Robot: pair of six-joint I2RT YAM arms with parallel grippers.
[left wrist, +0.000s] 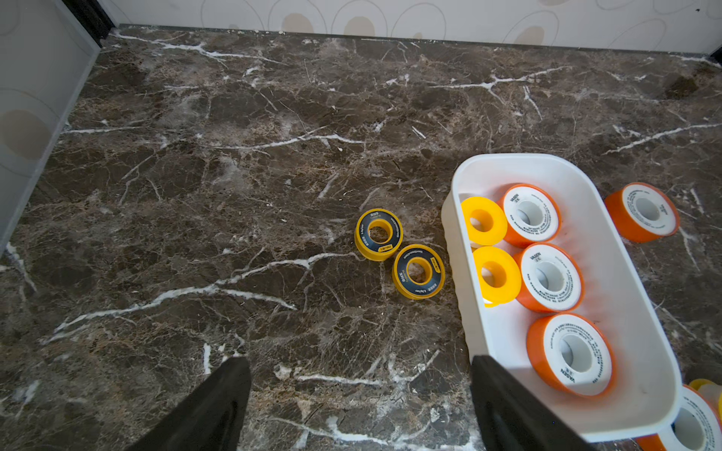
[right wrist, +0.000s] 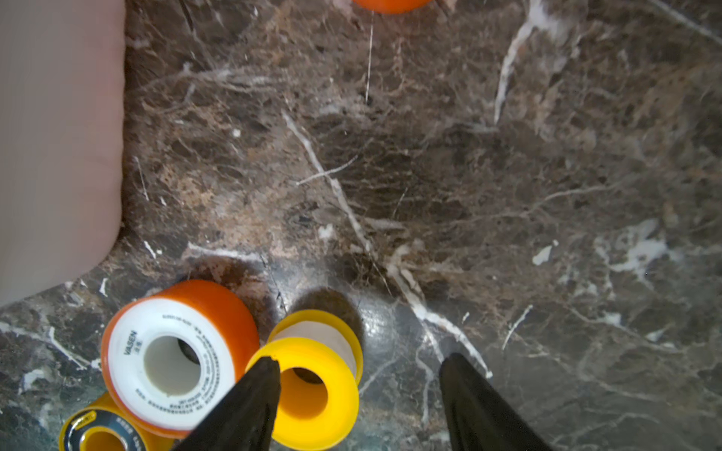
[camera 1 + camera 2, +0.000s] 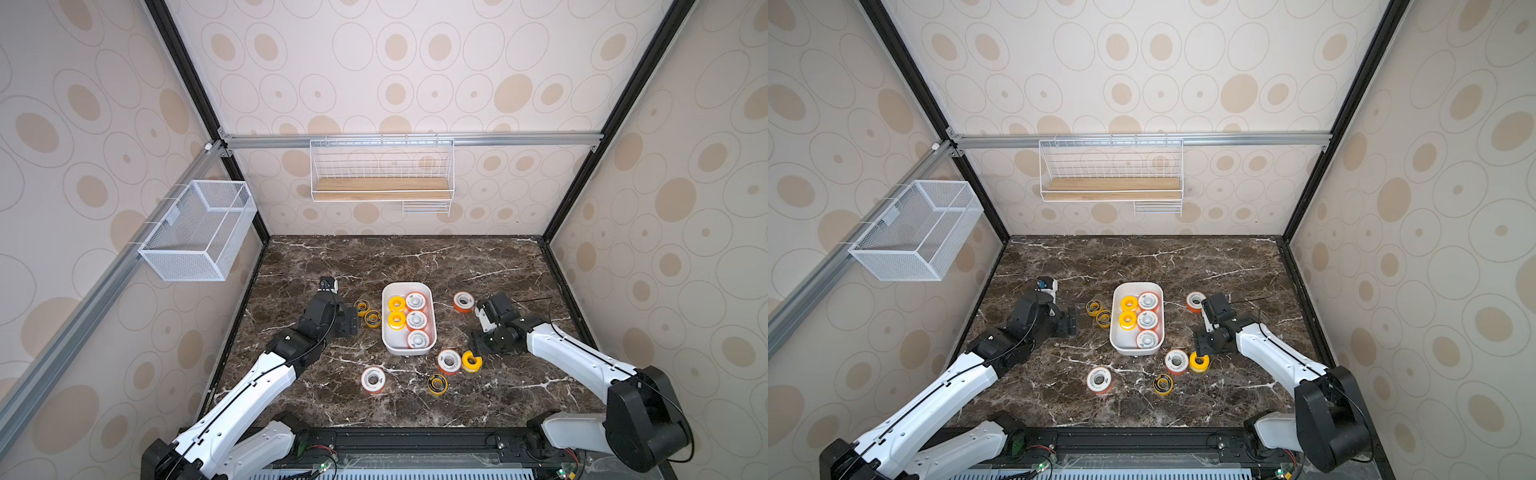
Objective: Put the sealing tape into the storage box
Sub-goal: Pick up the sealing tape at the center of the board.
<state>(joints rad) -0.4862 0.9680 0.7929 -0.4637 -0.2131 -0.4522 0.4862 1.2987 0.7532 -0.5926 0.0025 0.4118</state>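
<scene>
The plain yellow plastic tape spool point(image 2: 344, 394) looks light, rigid and slick; pinch it across its round rim. The left gripper point(image 1: 357, 359) and right gripper point(image 2: 359, 357) gape open, empty.

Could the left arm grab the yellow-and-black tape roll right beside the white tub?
Likely yes: the open left gripper faces the tape roll across bare marble, though the storage box wall crowds one side.
</scene>
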